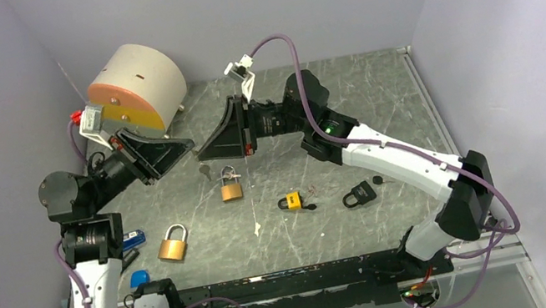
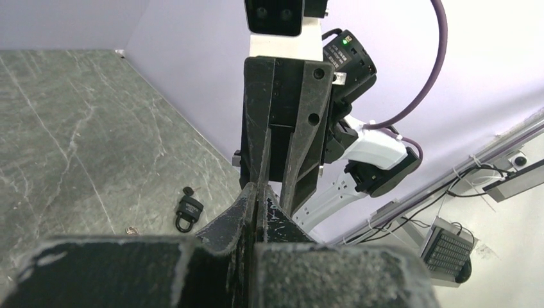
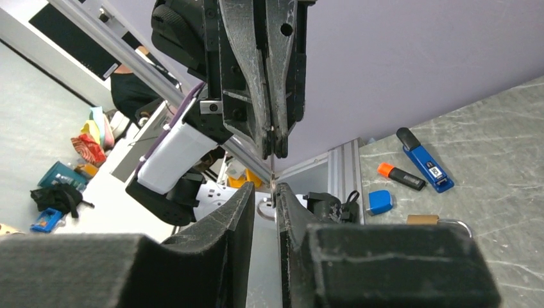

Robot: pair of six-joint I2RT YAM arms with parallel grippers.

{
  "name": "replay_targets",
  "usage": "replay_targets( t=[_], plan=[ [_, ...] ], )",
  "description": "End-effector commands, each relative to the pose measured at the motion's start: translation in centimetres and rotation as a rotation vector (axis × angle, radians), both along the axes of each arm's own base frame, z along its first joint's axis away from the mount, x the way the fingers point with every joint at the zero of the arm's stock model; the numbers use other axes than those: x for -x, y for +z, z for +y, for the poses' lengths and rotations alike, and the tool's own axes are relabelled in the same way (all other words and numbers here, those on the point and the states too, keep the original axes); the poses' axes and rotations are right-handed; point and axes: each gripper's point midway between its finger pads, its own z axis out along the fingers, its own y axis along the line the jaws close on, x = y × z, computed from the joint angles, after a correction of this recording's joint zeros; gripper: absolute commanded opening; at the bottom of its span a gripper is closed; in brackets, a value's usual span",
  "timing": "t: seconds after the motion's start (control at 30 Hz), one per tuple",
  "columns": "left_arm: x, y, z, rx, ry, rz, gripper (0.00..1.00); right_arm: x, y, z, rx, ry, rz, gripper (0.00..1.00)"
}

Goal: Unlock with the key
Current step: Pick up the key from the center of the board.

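Right gripper point(image 3: 265, 192), lower centre, is standing narrowly open around key point(image 3: 272, 172) | left gripper point(image 3: 272, 149), upper centre, is pinching that key | brass padlock point(image 1: 231, 189) is lying mid-frame overhead | step: likely key handover | next: calling for square right-jaw closure.

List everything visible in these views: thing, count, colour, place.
brass padlocks: two, gold, mid-table and front left
yellow padlock: one, yellow, right of middle
black padlock: one, black, further right
keys: several, one silvery between both grippers' tips, others on table
drum: one, beige, orange-yellow face, back left
small tools: three, blue and orange-black, front left
table: one, grey marble
left gripper: black, shut on key
right gripper: black, slightly open
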Motion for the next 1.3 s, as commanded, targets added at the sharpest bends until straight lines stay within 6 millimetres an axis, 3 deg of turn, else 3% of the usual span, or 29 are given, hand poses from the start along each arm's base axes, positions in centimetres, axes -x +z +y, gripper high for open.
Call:
replay_targets(
  t=[0.0,0.2,0.43,0.6,0.77,0.83,0.93,1.0,1.07,1.17,1.27],
  plan=[
    [-0.2,0.9,0.3,0.023,0.048,-0.047,0.03,0.9,1.3,-0.1,-0.042,0.040,-0.042,0.23],
    [-0.3,0.9,0.3,0.041,0.040,-0.049,0.02,0.5,1.5,0.2,-0.040,0.027,-0.037,0.15],
    [-0.5,1.1,0.4,0.057,0.042,-0.059,0.03,-0.2,1.9,0.7,-0.056,0.007,-0.029,0.12],
    [-0.5,1.2,0.4,0.064,0.043,-0.059,0.02,-0.6,1.9,0.9,-0.060,-0.004,-0.022,0.00],
    [-0.9,0.7,0.7,0.060,0.085,-0.036,0.04,-1.5,1.0,0.3,-0.049,-0.050,0.003,0.00],
    [-1.0,0.4,0.9,0.054,0.110,-0.024,0.14,-2.0,0.4,-0.1,-0.044,-0.069,0.018,0.00],
    [-1.5,-0.4,1.4,0.029,0.176,0.017,0.44,-2.6,-0.4,-0.7,-0.021,-0.102,0.033,0.00],
    [-2.5,-1.7,2.4,-0.006,0.274,0.089,0.72,-3.1,-1.6,-1.2,0.015,-0.131,0.049,0.00],
    [-3.7,-4.1,4.5,-0.079,0.445,0.206,0.85,-3.7,-3.2,-2.0,0.057,-0.169,0.071,0.00],
    [-4.4,-10.1,9.4,-0.241,0.751,0.476,0.94,-4.9,-6.9,-3.5,0.160,-0.250,0.110,0.00],
    [-2.9,-16.9,12.6,-0.425,0.897,0.759,0.94,-5.5,-11.0,-5.1,0.289,-0.328,0.140,0.00]
  ],
)
